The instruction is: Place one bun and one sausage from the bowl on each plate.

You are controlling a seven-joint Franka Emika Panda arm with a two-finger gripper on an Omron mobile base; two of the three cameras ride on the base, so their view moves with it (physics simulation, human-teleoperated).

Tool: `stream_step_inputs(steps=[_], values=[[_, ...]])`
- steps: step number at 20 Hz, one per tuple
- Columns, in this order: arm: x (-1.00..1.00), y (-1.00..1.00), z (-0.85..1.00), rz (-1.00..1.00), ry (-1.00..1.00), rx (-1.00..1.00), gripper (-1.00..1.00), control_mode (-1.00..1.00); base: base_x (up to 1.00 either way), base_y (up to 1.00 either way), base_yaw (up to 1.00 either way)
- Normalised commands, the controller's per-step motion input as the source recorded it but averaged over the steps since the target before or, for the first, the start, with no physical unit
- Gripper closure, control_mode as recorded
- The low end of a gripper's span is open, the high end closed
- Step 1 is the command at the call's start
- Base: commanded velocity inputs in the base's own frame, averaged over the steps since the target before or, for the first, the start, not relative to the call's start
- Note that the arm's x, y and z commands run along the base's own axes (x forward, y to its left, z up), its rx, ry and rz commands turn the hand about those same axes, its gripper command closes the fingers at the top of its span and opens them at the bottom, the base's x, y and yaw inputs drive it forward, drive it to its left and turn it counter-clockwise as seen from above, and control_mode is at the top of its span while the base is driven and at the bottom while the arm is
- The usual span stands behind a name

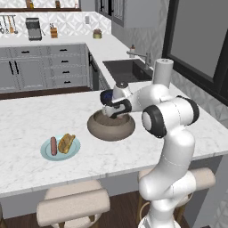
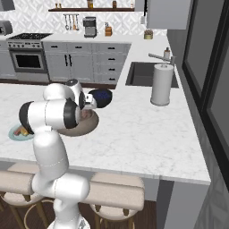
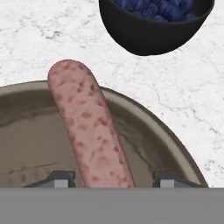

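The brown-grey stone bowl (image 1: 110, 130) (image 2: 91, 125) (image 3: 168, 138) sits mid-counter. My gripper (image 1: 111, 114) (image 3: 114, 177) reaches down into it, and its fingertips (image 3: 61, 177) stand either side of a pink speckled sausage (image 3: 94, 127) that leans on the bowl's wall. A small gap shows on each side of the sausage, so the gripper is open. To the left lies the pale blue plate (image 1: 46, 153) (image 2: 13, 134) with a sausage (image 1: 54, 145) and a bun (image 1: 67, 142) on it.
A dark blue bowl (image 1: 105, 95) (image 2: 101, 98) (image 3: 153, 30) of berries stands just behind the stone bowl. A paper towel roll (image 1: 162, 71) (image 2: 161, 85) and a sink (image 1: 127, 69) (image 2: 150, 74) lie further right. Stools (image 1: 73, 205) line the counter's near edge.
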Motion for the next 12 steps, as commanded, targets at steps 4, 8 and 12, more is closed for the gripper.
stream_step_inputs(steps=[4, 8, 12], values=[[-0.16, 0.0, -0.15, -0.02, -0.02, 0.0, 1.0, -1.0, 0.0, 0.0, 0.0], [-0.58, -0.02, 0.16, -0.01, -0.09, 0.01, 1.0, -1.0, 0.0, 0.0, 0.0], [-1.0, -0.2, 1.0, 0.0, -0.16, 0.15, 1.0, -1.0, 0.0, 0.0, 0.0]])
